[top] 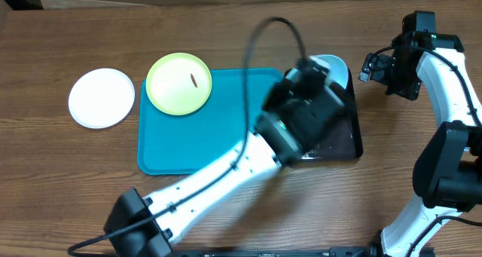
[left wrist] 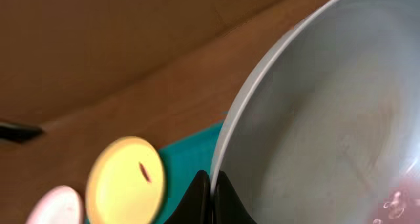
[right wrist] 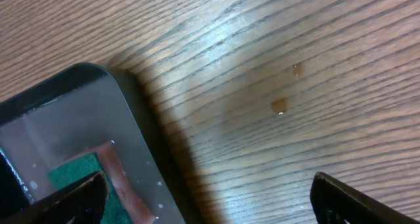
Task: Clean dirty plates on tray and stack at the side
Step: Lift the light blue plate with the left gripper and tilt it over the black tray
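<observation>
My left gripper point(left wrist: 211, 188) is shut on the rim of the light blue plate point(left wrist: 321, 112) and holds it tilted over the far end of the black tray; in the overhead view only the plate's edge point(top: 337, 66) shows beyond the left gripper point(top: 316, 72). The pale yellow plate point(top: 178, 83) with a reddish smear lies on the far-left corner of the turquoise tray point(top: 203, 140), and also shows in the left wrist view point(left wrist: 125, 178). The white plate point(top: 101, 97) lies on the table left of the tray. My right gripper point(right wrist: 210, 198) is open and empty beside the black tray.
The glossy black tray point(top: 351, 136) sits against the turquoise tray's right side; in the right wrist view point(right wrist: 85, 112) it holds a green and brown sponge point(right wrist: 105, 178) and water drops. Two drops point(right wrist: 280, 106) lie on the wood. The right arm point(top: 452, 84) stands at the far right.
</observation>
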`<state>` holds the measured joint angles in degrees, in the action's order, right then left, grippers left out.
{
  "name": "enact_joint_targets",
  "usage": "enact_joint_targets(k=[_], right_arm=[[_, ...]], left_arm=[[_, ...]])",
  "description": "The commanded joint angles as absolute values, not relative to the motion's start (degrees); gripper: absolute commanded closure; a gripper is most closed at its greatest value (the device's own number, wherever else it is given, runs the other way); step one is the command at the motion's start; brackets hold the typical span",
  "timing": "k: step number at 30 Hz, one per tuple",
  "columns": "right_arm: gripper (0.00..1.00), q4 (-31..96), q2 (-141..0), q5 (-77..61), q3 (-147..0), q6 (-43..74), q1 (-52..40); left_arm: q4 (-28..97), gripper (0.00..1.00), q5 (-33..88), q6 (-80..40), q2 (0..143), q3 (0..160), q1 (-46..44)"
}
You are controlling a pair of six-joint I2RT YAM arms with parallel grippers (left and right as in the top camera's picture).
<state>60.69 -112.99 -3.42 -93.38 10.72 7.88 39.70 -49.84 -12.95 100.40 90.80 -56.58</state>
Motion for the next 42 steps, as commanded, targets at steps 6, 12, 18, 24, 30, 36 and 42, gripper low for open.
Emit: enact_joint_targets(k=[6,12,18,24,30,36,42], right_arm=[[0.0,60.5,-112.1,-3.0,-94.0,11.1,8.1],[0.0,60.5,-112.1,-3.0,-94.0,11.1,8.1],[0.0,60.5,-112.1,-3.0,-94.0,11.1,8.1],[0.0,60.5,-112.1,-3.0,-94.0,11.1,8.1],[0.0,60.5,-112.1,-3.0,-94.0,11.1,8.1],[0.0,60.5,-112.1,-3.0,-94.0,11.1,8.1],[0.0,60.5,-112.1,-3.0,-94.0,11.1,8.1]], left_arm=[[32.4,0.96,-76.1,1.4,99.8,92.5,-65.5],[31.1,0.96,-76.1,4.3,99.8,92.4,-66.2],[30.9,0.96,-76.0,4.3,99.8,92.4,-66.2],[30.2,0.96,-76.0,4.3,99.8,92.4,-65.4],[29.8,0.96,-75.0,4.1,99.9,92.4,-65.3],[30.0,0.96,-73.7,0.9,99.9,92.4,-65.3],[32.5,0.96,-62.0,-3.5,100.0,91.6,-64.8]])
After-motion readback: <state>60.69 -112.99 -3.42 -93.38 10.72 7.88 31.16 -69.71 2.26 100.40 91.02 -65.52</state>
